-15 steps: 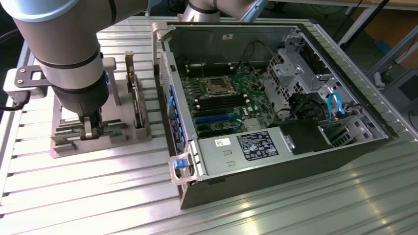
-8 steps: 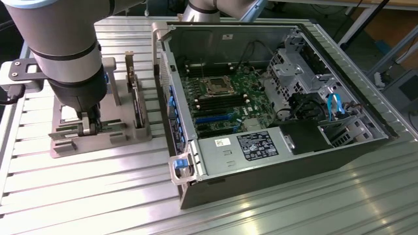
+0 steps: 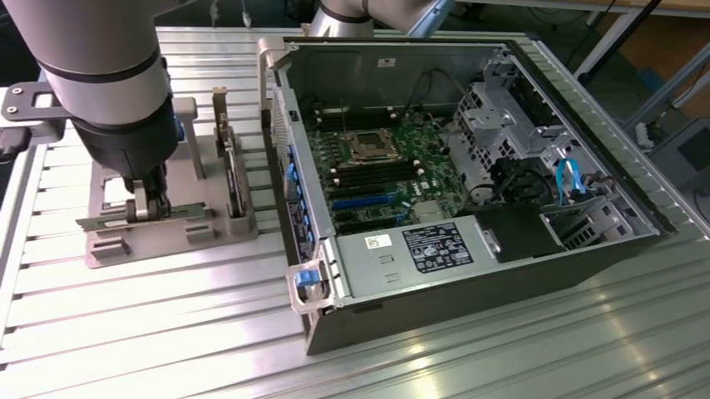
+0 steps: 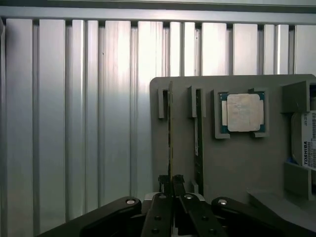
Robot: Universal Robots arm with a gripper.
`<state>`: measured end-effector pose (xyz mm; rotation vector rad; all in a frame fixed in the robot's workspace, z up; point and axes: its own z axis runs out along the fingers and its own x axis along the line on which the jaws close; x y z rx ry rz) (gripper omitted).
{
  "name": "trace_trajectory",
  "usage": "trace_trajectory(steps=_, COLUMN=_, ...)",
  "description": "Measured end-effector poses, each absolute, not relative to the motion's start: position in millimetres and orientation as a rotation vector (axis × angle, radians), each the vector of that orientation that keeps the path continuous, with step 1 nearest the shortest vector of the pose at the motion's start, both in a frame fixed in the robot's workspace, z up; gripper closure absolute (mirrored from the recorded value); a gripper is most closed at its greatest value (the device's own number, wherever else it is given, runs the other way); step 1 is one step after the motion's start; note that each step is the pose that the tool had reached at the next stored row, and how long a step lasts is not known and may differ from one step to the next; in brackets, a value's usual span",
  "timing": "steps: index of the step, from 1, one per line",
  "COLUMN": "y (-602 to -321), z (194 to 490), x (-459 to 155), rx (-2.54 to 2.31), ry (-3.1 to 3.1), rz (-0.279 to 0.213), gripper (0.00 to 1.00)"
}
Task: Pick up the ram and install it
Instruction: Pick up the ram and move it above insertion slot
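The middle of the ram (image 4: 170,133) is hidden between the jaws, and the drive (image 4: 306,143) (Toshiba label) runs off-frame.

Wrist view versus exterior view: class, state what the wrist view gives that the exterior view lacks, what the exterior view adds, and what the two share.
Wrist view: the fingers closed on the middle of one ram held edge-on above the holder, a second stick beside it, and the square silver processor in its pocket.
Exterior view: the open computer case with its motherboard, and the arm reaching down.
Shared: the grey holder on the ribbed metal table, with the fingers at it.
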<state>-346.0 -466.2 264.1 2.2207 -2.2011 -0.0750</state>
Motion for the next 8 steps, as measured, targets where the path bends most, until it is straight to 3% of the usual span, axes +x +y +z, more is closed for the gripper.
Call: trace_trajectory(steps=8, y=-466.2, z=287.7, x=-345.8, rx=2.219, ry=-2.2, rz=-0.072, gripper=0.88)
